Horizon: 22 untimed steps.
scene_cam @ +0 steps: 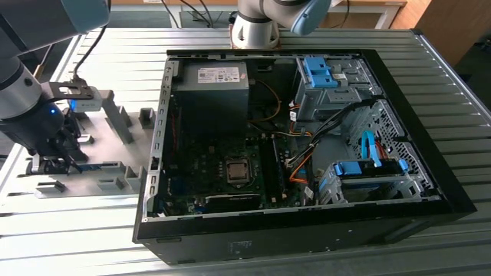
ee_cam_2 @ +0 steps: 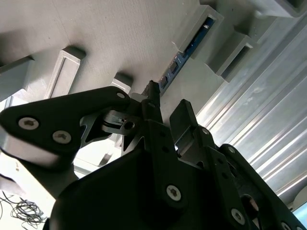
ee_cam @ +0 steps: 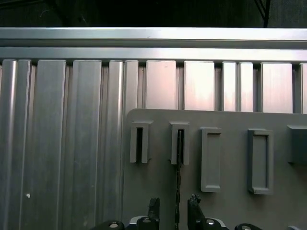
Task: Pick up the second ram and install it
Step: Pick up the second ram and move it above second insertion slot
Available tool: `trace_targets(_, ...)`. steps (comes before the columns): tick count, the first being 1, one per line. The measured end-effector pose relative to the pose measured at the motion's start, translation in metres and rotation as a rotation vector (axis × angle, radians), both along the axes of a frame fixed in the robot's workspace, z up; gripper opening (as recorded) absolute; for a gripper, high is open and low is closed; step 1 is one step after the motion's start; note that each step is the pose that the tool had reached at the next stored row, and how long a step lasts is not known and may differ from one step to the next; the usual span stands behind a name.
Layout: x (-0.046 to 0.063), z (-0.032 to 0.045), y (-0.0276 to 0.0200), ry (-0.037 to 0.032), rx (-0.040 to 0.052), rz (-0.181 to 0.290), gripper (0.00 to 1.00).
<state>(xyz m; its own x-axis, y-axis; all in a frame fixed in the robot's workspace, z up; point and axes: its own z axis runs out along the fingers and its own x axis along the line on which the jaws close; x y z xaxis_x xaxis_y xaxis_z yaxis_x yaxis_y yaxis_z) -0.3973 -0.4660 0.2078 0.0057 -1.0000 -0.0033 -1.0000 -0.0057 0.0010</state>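
The robot's hand (ee_cam: 173, 207) hangs open astride the second ram (ee_cam: 178, 184), which stands on edge in grey holder blocks (ee_cam: 173, 143), between its fingers, seemingly so they can clamp its flat faces.

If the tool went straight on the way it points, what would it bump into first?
Probably the ram, standing on edge in its holder, in line with the open tool. Its fingertips may reach the grey plate beside it first; depth is unclear.

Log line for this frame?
gripper: open | position: straddling second ram | ram: on edge in grey holder block | grasp: none yet
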Motion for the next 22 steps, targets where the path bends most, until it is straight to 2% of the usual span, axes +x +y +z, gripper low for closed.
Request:
trace_targets(15, -0.002, -0.0103, 0.0005, 0.0002, -0.0003, -0.020, 0.36)
trace_targets(18, -0.002, -0.0120, 0.0005, 0.0001, -0.0003, -0.020, 0.35)
trace_targets(19, -0.002, -0.0125, 0.0006, 0.0001, -0.0002, -0.020, 0.28)
trace_targets(22, -0.003, -0.0136, 0.0019, 0.0002, -0.0003, -0.021, 0.28)
